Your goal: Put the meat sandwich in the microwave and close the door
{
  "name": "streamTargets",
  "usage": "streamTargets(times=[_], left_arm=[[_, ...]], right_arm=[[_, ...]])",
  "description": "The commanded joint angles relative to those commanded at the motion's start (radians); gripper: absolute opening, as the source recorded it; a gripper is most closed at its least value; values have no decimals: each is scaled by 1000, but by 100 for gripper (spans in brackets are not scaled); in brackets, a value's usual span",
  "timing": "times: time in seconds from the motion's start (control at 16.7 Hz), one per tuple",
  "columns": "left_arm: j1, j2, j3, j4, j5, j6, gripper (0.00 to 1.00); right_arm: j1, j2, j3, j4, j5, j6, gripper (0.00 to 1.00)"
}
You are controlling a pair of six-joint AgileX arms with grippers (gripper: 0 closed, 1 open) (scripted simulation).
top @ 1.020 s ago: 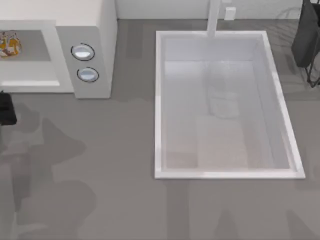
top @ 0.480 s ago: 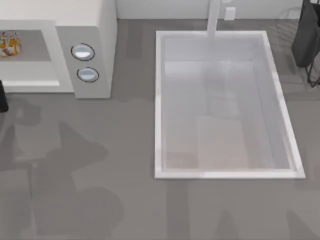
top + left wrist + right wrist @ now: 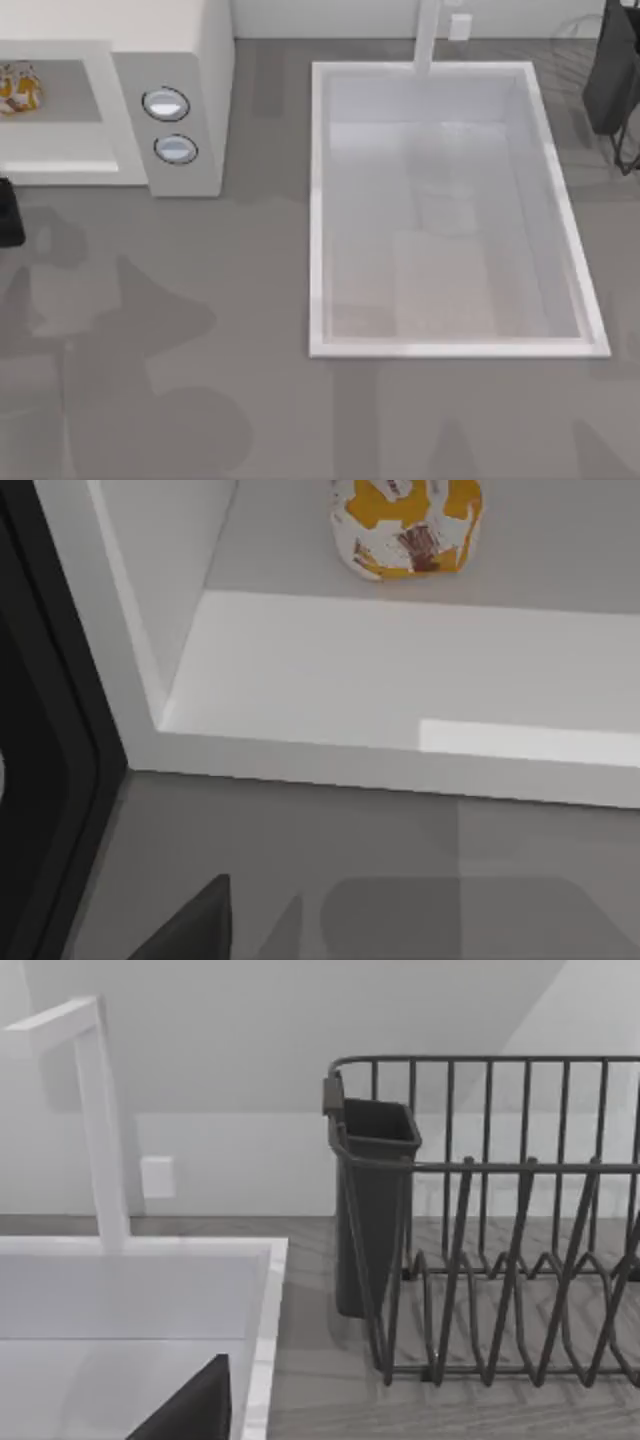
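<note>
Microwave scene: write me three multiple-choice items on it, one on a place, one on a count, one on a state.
1. Where is the meat sandwich?
A. In the sink
B. Inside the microwave
C. In the dish rack

2. How many round knobs sit on the microwave's side panel?
A. One
B. Two
C. Four

3. In what state is the microwave's front?
A. Open
B. Shut
C. Covered by a cloth

Key: 1 B, the meat sandwich lies on the cavity floor of the microwave. 2 B, two knobs are stacked on the grey panel. 3 A, the left wrist view looks straight into the cavity, unblocked.
</note>
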Motion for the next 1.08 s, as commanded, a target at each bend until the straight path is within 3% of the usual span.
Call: streamTargets(times=[0.42,0.84,1.08], left_arm=[[-66,-394,-160,-189,-38,-28,100],[-129,-1087,-242,-295,-75,-45,100],[-176,-1358,-364,-439,-100,-64,100]], right_arm=[[0,0,0,0,0,0,100],[0,0,0,0,0,0,100],[0,0,0,0,0,0,100]])
